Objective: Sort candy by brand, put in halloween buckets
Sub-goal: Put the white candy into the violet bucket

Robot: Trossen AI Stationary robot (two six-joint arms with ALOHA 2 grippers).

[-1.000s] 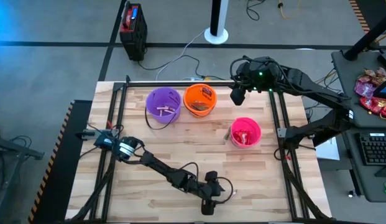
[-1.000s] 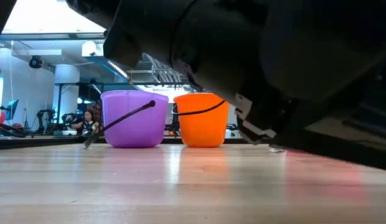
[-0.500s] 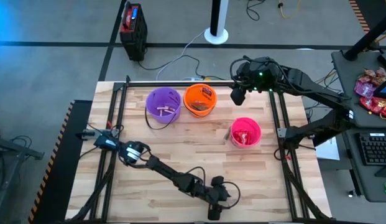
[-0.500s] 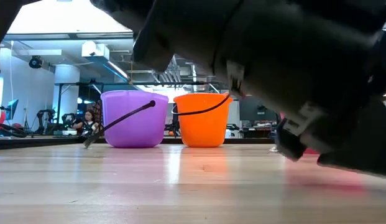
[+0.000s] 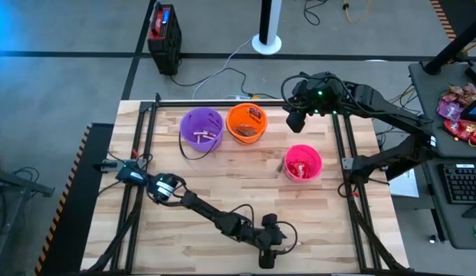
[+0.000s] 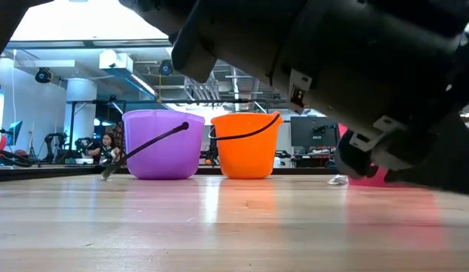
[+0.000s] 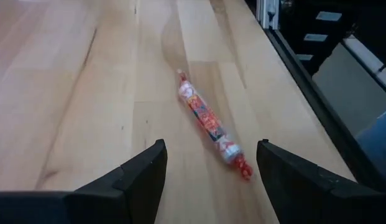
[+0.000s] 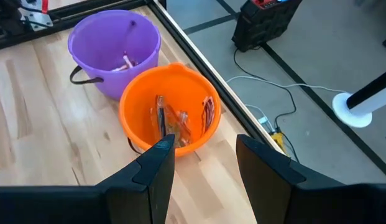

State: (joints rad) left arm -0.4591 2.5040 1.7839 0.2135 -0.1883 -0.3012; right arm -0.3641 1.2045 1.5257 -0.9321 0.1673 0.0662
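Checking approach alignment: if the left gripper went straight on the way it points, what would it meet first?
Likely the candy stick lying on the table between the open left gripper's fingers; depth is uncertain.

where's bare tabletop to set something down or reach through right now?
Free: the wooden table between the purple plastic bucket and the left arm, plus the left side. Also right of the pink plastic bucket. Crowded: back edge, where the orange plastic bucket touches the purple one; front edge, where the open left end effector hovers over a red-white wrapped candy stick.
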